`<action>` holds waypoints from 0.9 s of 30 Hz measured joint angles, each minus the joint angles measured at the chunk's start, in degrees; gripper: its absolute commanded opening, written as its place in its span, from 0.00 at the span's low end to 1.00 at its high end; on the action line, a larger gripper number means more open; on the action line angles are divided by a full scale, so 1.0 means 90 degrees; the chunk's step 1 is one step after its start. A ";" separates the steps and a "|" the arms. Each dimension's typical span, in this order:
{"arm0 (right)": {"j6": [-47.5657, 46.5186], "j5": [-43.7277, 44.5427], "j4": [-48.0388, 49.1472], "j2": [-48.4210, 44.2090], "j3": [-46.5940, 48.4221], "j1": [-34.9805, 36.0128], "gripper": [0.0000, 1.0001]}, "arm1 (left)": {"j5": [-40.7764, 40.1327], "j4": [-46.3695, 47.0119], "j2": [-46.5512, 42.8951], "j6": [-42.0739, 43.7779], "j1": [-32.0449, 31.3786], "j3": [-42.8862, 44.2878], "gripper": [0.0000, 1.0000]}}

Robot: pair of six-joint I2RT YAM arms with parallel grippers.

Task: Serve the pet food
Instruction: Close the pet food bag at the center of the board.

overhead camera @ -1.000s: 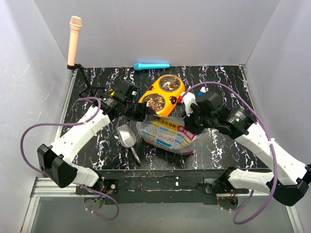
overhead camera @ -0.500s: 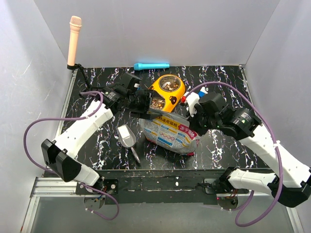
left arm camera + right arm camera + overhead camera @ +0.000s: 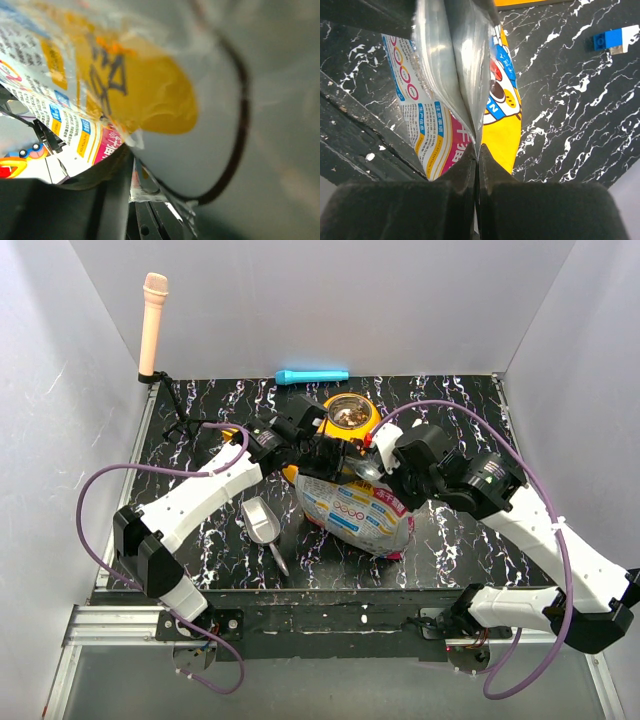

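Although pet food [image 3: 348, 416] lies in the bowl [image 3: 372, 426], serving looks unfinished: right hand [image 3: 477, 155] pinches the bag [image 3: 355, 515]; grip of left hand [image 3: 325, 451] unclear.

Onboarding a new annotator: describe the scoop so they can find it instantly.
Start at the black marbled table, then the printed foil bag at its centre. Just left of the bag lies the scoop: grey cup, thin handle pointing to the near edge, the only loose utensil there.

A black table [image 3: 470, 390] with white squiggly lines sits inside 3 plain pale grey walls [image 3: 330, 300]. The light is soft and even. A grey metal rail [image 3: 100, 620] runs along the near edge.
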 measured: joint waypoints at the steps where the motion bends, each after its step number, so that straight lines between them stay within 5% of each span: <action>1: -0.0007 0.0078 0.0000 -0.0002 0.0000 0.0027 0.01 | -0.0010 0.0017 -0.0012 -0.0002 -0.0012 -0.0015 0.23; 4: -0.0049 0.0255 -0.0017 -0.0036 -0.0007 0.0075 0.13 | -0.0029 0.0041 -0.0015 0.0005 -0.0034 -0.0036 0.03; 9: -0.0194 0.0216 -0.0019 -0.0163 -0.0027 0.0080 0.43 | -0.0107 -0.0034 -0.0070 0.0049 -0.0112 -0.0102 0.00; 19: -0.0274 -0.0469 0.0294 0.0539 0.0869 0.0257 0.38 | -0.0097 -0.0182 -0.0070 0.0049 -0.0112 -0.0044 0.05; 27: -0.0350 -0.0525 0.0401 0.0709 0.0789 0.0355 0.47 | -0.0143 -0.0231 -0.0117 0.0049 -0.0117 -0.0046 0.08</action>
